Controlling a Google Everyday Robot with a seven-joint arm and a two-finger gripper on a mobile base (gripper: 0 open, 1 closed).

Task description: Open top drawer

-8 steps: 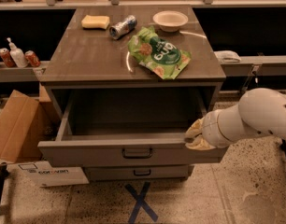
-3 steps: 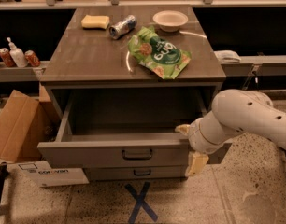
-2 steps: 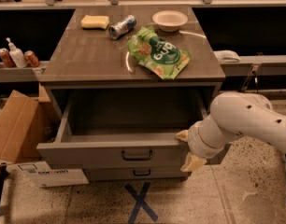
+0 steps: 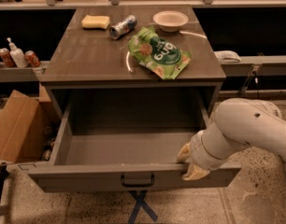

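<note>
We see the top drawer (image 4: 87, 178) further out now, our gripper (image 4: 189, 163) moved forward with its front's right end

The bench (image 4: 87, 55) top is matt grey-brown with a faint sheen, and the top drawer (image 4: 87, 177) is likewise dull and smooth. The green bag (image 4: 159, 55) is glossy plastic, the can (image 4: 123, 26) shiny metal. At lower right, the smooth cream-plastic claw (image 4: 189, 163) sits at the drawer's front edge.
</note>
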